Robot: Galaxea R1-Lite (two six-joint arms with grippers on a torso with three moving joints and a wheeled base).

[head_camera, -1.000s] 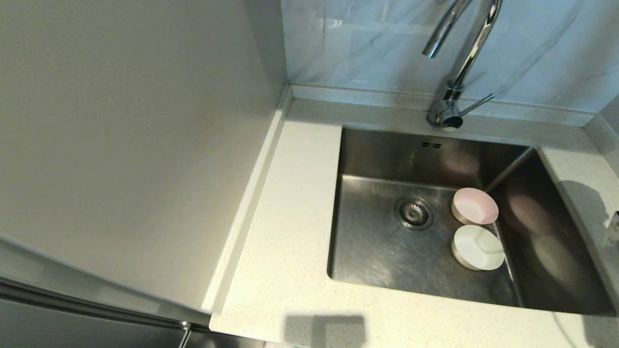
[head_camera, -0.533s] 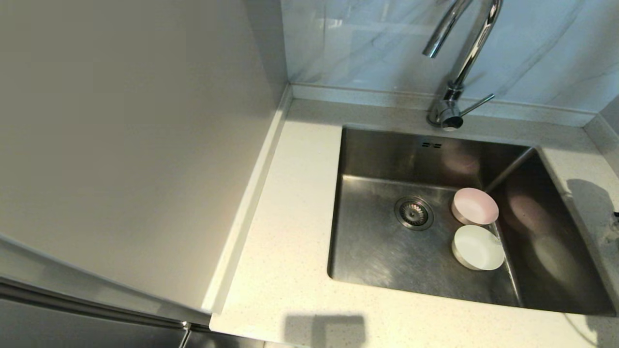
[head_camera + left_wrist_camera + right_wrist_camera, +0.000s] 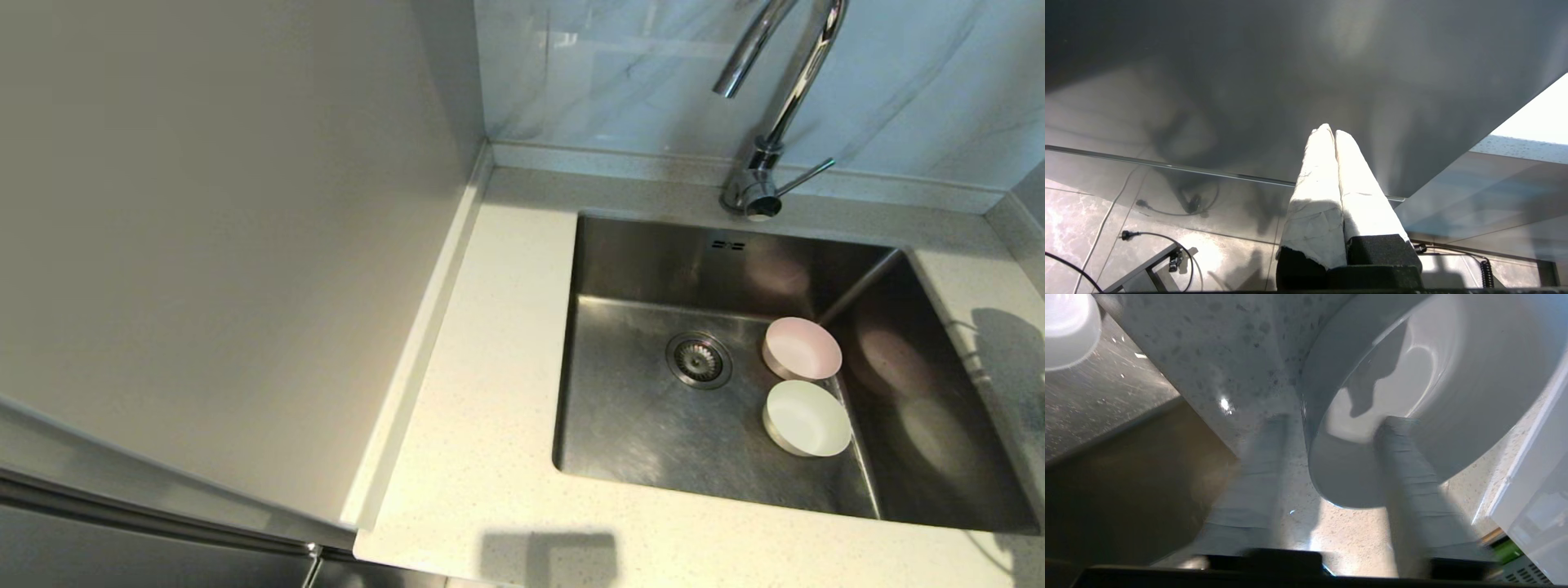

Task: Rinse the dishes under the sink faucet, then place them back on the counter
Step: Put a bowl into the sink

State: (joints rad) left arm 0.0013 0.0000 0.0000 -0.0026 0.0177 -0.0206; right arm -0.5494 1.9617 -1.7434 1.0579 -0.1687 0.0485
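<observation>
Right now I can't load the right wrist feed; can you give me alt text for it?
The right end effector straddles the rim of a grey-white bowl, one finger inside and one outside, above the speckled counter. Beside it the steel sink drops away, with part of a white bowl at the frame's corner.

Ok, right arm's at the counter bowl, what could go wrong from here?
1. The right gripper straddles only the rim of the grey-white bowl, one finger inside; the smooth wall could slip or tip on lifting.
2. The pink bowl and white bowl crowd the sink; lowering it there may knock them.
The left gripper is parked.
</observation>
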